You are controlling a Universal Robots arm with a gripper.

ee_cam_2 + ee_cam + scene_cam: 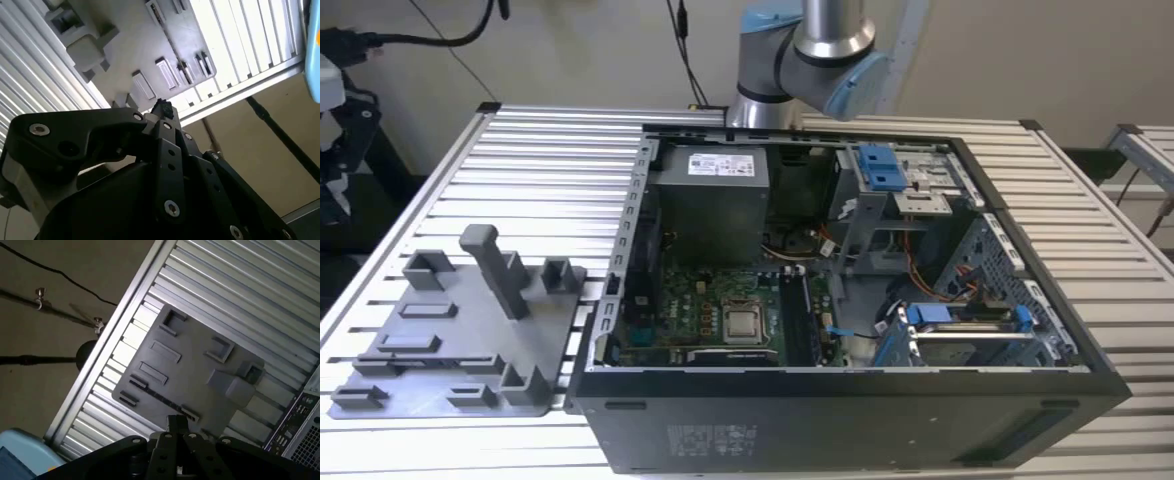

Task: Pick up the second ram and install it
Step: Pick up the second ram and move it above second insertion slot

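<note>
In both wrist views my gripper (178, 424) (162, 107) hangs high above the grey fixture tray (195, 370), its black fingertips pressed together and shut, with nothing visible between them. The tray (454, 330) lies on the slatted table at the exterior view's left. A thin dark line runs along the tray's long slot (162, 400); I cannot tell whether that is the second ram standing on edge. The open computer case (854, 290) shows its green motherboard (707, 310) and memory slots (798, 315) beside the processor.
The arm's upper joints (807, 55) rise behind the case. A tall post (494, 265) stands on the tray. Blue drive brackets (887, 165) and cables crowd the case at the exterior view's right. The table edge (100, 355) and a stand on the floor lie past the tray.
</note>
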